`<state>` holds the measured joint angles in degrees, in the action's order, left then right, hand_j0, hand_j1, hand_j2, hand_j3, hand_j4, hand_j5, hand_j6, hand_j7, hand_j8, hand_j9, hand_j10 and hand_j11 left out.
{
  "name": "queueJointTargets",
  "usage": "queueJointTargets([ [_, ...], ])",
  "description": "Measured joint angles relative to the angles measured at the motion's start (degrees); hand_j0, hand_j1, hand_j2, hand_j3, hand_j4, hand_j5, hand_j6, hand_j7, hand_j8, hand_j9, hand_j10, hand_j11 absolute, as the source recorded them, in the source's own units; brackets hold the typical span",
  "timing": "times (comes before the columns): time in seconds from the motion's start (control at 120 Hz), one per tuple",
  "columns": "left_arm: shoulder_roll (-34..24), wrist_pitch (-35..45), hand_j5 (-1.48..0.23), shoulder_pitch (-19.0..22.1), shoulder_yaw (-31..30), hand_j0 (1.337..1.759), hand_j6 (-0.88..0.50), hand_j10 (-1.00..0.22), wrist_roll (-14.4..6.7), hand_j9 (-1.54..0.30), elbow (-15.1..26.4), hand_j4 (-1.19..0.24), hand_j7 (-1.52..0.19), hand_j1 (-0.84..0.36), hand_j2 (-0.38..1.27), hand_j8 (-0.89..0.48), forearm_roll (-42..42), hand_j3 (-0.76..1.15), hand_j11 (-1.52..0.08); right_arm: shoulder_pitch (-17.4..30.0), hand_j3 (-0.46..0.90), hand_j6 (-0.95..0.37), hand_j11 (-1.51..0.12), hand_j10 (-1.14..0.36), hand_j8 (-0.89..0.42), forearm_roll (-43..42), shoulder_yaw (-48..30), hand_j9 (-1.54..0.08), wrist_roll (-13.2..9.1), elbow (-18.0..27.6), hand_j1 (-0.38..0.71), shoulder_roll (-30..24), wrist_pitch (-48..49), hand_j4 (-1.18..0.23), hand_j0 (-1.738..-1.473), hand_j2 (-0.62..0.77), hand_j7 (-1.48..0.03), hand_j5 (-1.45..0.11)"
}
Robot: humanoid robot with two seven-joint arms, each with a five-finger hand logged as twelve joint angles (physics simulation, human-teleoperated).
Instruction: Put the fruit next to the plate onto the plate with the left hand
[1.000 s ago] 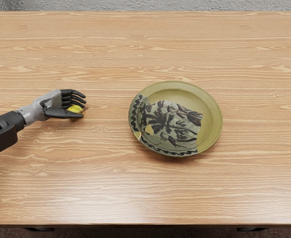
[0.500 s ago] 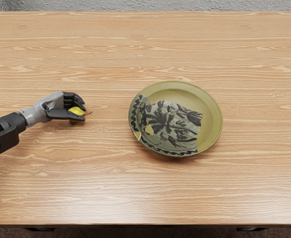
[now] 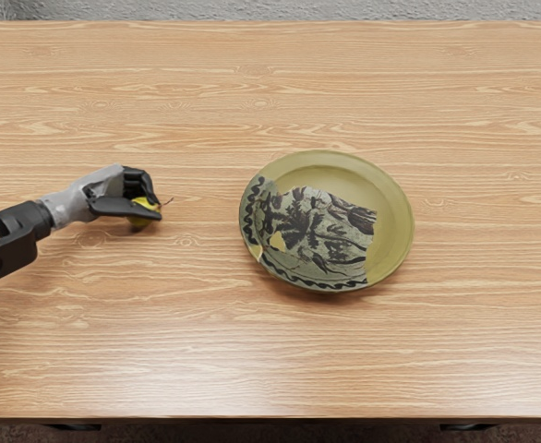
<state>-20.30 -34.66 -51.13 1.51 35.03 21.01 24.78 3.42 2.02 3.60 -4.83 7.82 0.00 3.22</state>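
A small yellow fruit [image 3: 142, 202] with a thin stem sits in my left hand [image 3: 138, 201], whose black fingers are curled tightly around it; only a sliver of yellow shows between them. The hand hovers at or just above the table, left of the plate. The olive-green plate [image 3: 392, 198] with a black painted pattern lies at the table's centre right, a hand's width to the right of the fruit. My left arm comes in from the lower left edge. The right arm is out of view.
The wooden table [image 3: 270, 83] stretches across the whole view, with its front edge near the bottom and its back edge at the top.
The left hand's fingers have curled from a loose wrap to a tight grasp on the fruit. The hand has lifted slightly, and the fruit's stem now shows to its right.
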Motion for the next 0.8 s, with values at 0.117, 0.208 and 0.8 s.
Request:
queueJointTargets([
  [0.117, -0.39, 0.02, -1.08, -1.01, -0.08, 1.651, -0.86, -0.50, -0.01, -1.10, 0.79, -0.88, -1.08, -0.41, 0.41, -0.54, 0.12, 0.00, -1.17, 0.00, 0.00, -0.02, -0.03, -0.02, -0.02, 0.00, 0.00, -0.03, 0.00, 0.00, -0.32, 0.00, 0.00, -0.02, -1.658, 0.00, -0.03, -0.03],
  [0.208, -0.44, 0.08, -1.09, -1.67, 0.00, 1.651, -0.87, -0.54, -0.01, -1.10, 1.05, -0.88, -1.08, -0.42, 0.50, -0.56, 0.08, 0.00, -1.16, 0.00, 0.00, -0.02, -0.03, -0.02, -0.02, 0.00, 0.00, -0.03, 0.00, 0.00, -0.32, 0.00, 0.01, -0.02, -1.658, 0.00, -0.03, -0.03],
  [0.8, -1.25, 0.05, -1.11, -12.06, 0.38, 1.648, -0.88, -0.63, -0.02, -1.15, 4.37, -0.88, -1.11, -0.37, 0.30, -0.64, -0.26, 0.00, -1.18, 0.00, 0.00, -0.02, -0.03, -0.02, -0.02, 0.00, 0.00, -0.03, 0.00, 0.00, -0.32, 0.00, -0.01, -0.02, -1.658, 0.00, -0.03, -0.03],
])
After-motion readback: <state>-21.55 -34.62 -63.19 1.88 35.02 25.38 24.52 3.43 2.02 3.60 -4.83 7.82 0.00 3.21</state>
